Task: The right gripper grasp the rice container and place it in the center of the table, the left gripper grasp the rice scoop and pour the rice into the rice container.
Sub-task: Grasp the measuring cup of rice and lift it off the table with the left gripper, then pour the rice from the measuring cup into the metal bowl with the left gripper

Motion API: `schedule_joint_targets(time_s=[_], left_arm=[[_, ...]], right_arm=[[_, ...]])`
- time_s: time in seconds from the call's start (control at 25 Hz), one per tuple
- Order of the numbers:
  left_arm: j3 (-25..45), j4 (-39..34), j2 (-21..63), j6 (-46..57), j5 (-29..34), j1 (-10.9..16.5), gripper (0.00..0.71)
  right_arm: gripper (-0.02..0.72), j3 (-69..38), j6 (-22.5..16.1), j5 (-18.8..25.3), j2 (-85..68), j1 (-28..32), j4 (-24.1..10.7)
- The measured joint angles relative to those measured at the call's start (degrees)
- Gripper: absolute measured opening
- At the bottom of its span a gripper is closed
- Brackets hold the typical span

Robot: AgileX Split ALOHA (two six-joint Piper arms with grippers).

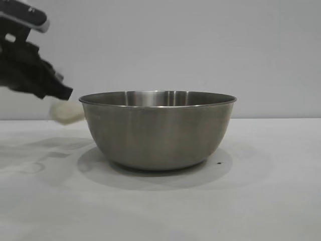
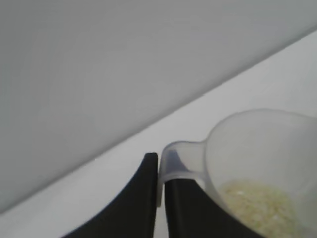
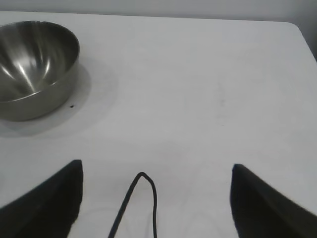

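Observation:
The rice container (image 1: 158,130), a large steel bowl, stands upright on the white table (image 1: 271,201) near its centre; it also shows in the right wrist view (image 3: 32,64), empty. My left gripper (image 1: 62,93) is raised at the far left, just left of the bowl's rim, shut on the handle of the rice scoop (image 1: 67,111). In the left wrist view the gripper (image 2: 159,161) clamps the clear scoop (image 2: 257,163) by its handle, with rice (image 2: 260,208) in its bottom. My right gripper (image 3: 157,168) is open and empty above the table, well away from the bowl; it is out of the exterior view.
A thin black cable loop (image 3: 141,198) hangs between the right gripper's fingers. A small dark speck (image 1: 219,162) lies on the table by the bowl's base. A plain grey wall (image 1: 200,45) stands behind the table.

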State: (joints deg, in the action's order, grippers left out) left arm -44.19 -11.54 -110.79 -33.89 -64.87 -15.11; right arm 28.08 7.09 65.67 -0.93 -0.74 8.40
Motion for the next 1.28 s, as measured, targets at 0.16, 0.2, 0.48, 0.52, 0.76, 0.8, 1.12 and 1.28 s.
schedule_joint_targets(time_s=[0.16,0.2,0.48,0.52,0.76,0.8,1.12,1.28], left_arm=[[-1.3,-8.7,0.7,-4.8,-0.1,0.0,0.0],[-1.4,-10.6,0.7,-6.3,-0.1,0.0,0.0],[-1.5,-18.1,0.7,-24.1,-0.1,0.0,0.0],[-1.5,-18.8,0.7,-26.8,-0.1,0.0,0.0],[-1.6,-24.1,0.7,-42.3,-0.1,0.0,0.0],[-1.6,-25.1,0.7,-44.8,-0.1,0.0,0.0],[-1.7,-28.5,0.7,-64.0,-0.1,-3.4,0.0],[-1.7,-28.6,0.7,-70.8,-0.1,-5.2,0.0]], right_arm=[[0.545,0.0,0.0,0.0,0.0,0.0,0.0],[0.545,0.0,0.0,0.0,0.0,0.0,0.0],[0.545,0.0,0.0,0.0,0.0,0.0,0.0],[0.545,0.0,0.0,0.0,0.0,0.0,0.0],[0.545,0.0,0.0,0.0,0.0,0.0,0.0],[0.545,0.0,0.0,0.0,0.0,0.0,0.0],[0.545,0.0,0.0,0.0,0.0,0.0,0.4],[0.545,0.0,0.0,0.0,0.0,0.0,0.8]])
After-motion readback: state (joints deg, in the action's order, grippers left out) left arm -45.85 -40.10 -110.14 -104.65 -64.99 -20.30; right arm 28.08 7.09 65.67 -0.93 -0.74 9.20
